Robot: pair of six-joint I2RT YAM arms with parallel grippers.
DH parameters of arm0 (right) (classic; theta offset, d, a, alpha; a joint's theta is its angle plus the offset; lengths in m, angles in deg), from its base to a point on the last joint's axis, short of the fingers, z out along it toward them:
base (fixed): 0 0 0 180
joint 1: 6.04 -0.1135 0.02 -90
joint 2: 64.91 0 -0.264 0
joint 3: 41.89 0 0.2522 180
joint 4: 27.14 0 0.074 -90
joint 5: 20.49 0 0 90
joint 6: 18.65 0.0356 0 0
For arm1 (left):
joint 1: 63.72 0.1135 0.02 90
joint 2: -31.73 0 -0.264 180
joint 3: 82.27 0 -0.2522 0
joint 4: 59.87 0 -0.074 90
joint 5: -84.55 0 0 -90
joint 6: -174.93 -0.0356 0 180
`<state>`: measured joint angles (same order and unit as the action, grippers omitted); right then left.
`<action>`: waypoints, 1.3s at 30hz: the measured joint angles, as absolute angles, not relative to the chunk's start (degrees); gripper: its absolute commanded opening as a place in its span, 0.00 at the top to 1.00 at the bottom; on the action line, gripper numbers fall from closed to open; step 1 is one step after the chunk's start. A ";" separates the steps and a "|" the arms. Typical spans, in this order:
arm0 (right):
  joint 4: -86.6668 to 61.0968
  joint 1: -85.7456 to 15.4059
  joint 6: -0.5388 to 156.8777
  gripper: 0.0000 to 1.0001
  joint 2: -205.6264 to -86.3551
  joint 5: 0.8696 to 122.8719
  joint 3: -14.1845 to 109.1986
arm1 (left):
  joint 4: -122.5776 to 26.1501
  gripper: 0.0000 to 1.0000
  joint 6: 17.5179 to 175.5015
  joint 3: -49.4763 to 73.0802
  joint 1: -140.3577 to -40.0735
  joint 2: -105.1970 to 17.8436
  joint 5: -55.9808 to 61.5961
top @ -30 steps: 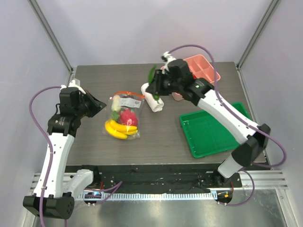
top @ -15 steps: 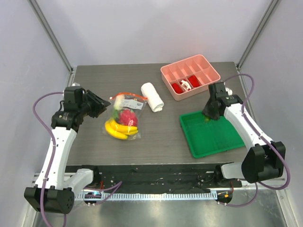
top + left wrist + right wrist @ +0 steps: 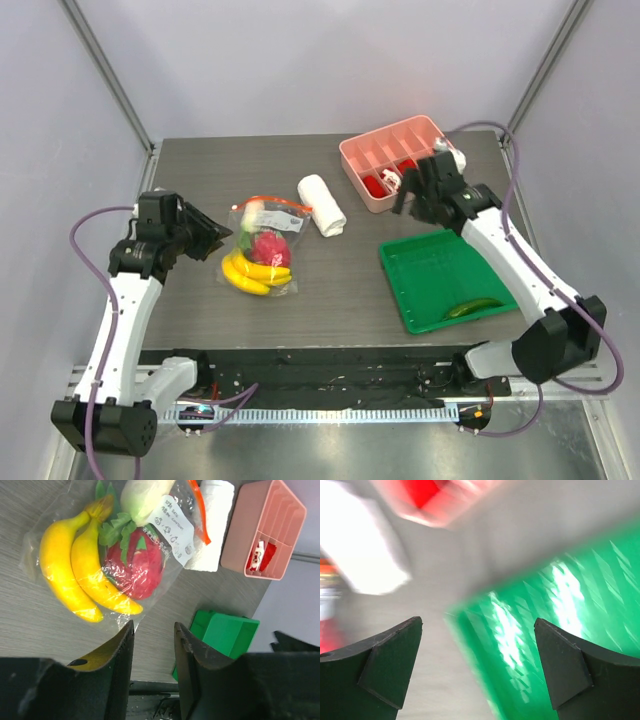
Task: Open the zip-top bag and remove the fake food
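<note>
The zip-top bag (image 3: 262, 248) lies on the dark table (image 3: 340, 290), left of centre, with its orange-red zip strip (image 3: 276, 200) at the far end, just beside the rolled white towel (image 3: 322, 205). Inside it are the yellow bananas (image 3: 75, 575) at the near end, the pink-red dragon fruit (image 3: 135, 570) in the middle and a pale oblong vegetable (image 3: 142, 495) up at the mouth. A green pepper (image 3: 475, 308) lies apart from these, in the near right corner of the green tray (image 3: 400, 290), so I judge the task to be in its removal stage: one piece is out and the rest are waiting. The left gripper (image 3: 218, 238) is raised well above the table, just left of the bag. In the left wrist view its fingers (image 3: 120, 655) stand only narrowly apart, with bare table showing in the gap, and they have hold of nothing, though the bag's near corner reaches almost to one tip. The right gripper (image 3: 408, 200) hangs above the strip of table between the pink divided tray (image 3: 352, 160) and the green tray. Its fingers (image 3: 390, 660) are spread wide and empty in the blurred right wrist view. The next move probably calls for the left gripper to pin or pinch the bag's edge so it cannot slide. The right gripper would then cross to the zip end and reach into the mouth for the pale vegetable, the closest piece there.
</note>
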<state>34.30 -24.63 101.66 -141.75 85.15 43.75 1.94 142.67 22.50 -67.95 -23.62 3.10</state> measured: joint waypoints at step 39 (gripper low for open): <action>-3.07 -45.37 98.53 0.56 -221.15 47.34 109.36 | 6.69 0.75 154.10 46.10 -68.97 -24.72 4.35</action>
